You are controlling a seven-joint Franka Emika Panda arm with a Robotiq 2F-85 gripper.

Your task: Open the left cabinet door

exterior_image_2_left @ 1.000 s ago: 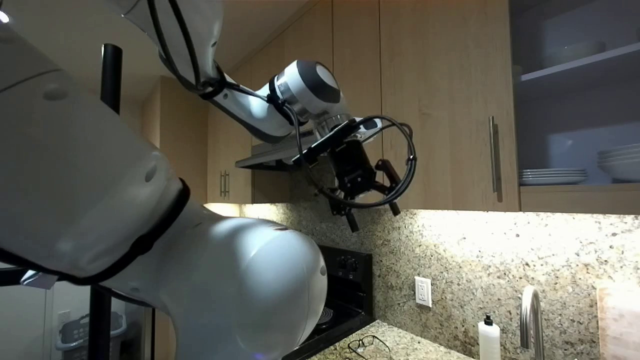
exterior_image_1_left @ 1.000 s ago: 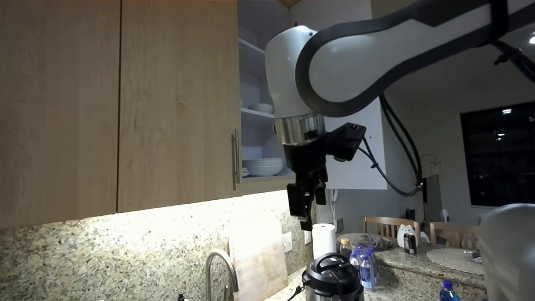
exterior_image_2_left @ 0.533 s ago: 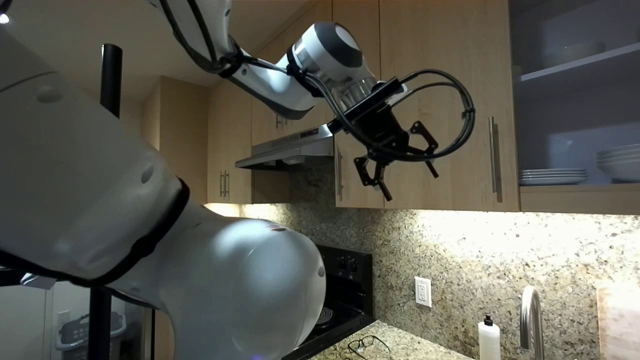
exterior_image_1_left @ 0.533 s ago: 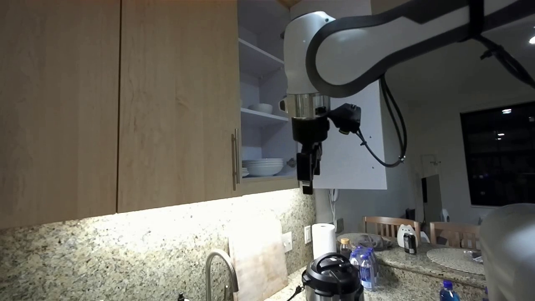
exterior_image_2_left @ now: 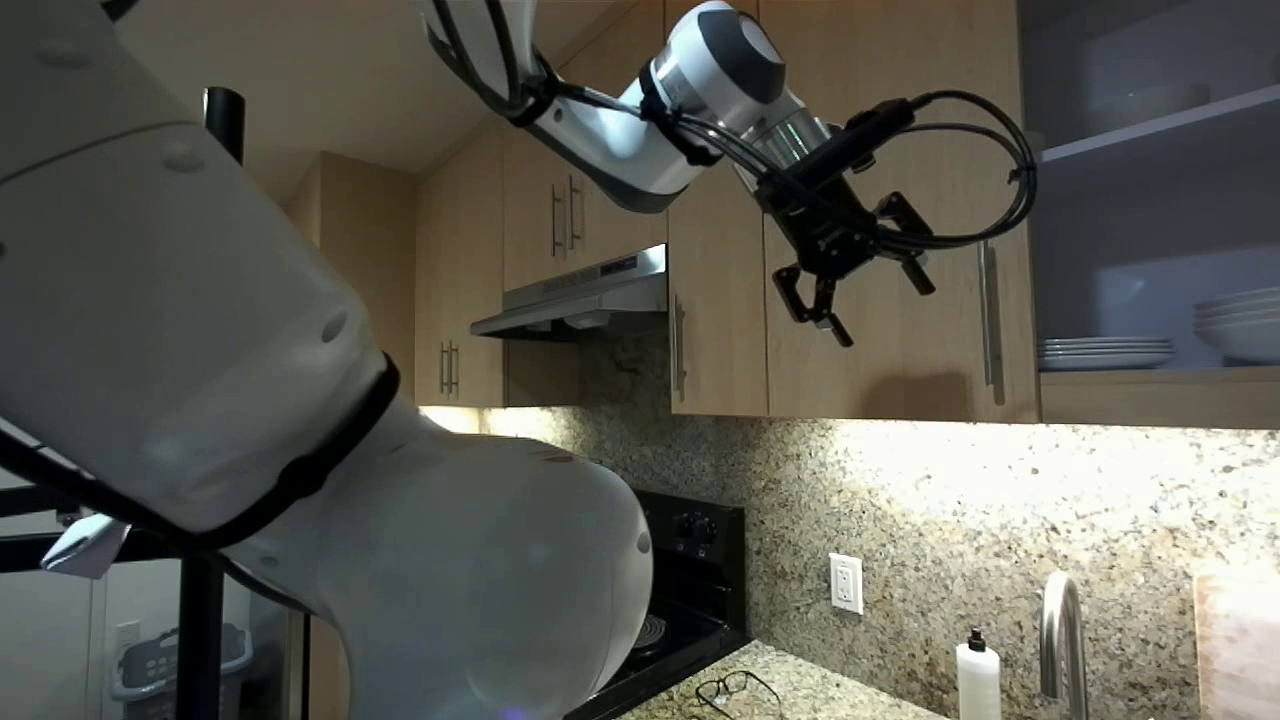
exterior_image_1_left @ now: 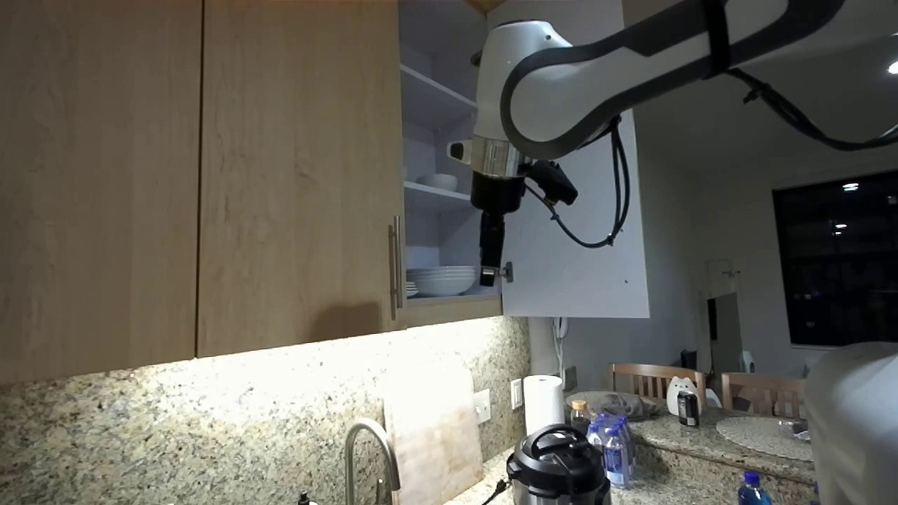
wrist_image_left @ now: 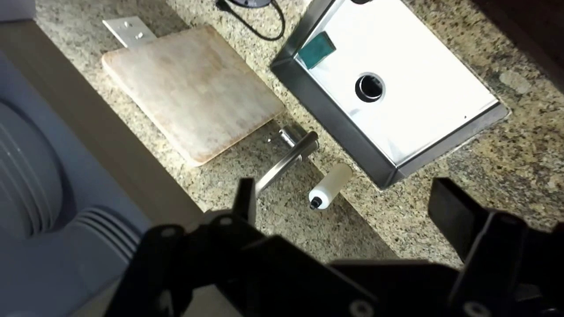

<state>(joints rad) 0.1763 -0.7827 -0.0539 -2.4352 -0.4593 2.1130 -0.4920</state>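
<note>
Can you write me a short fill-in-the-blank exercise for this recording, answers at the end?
1. The left door is ____ (open or closed).
2. Its handle runs ____ (vertically or horizontally).
3. The claw is ____ (open or shut).
4. The small bowl sits ____ (above or below) the plates.

Missing words: closed; vertically; open; above.

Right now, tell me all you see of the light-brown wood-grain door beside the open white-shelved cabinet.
The flat light-brown wood-grain door is shut and upright, its top out of view. A slim silver metal-looking bar handle runs vertically, low near the edge by the open white-shelved cabinet. Shadow darkens the door's bottom; the black two-fingered gripper stands apart.
</note>
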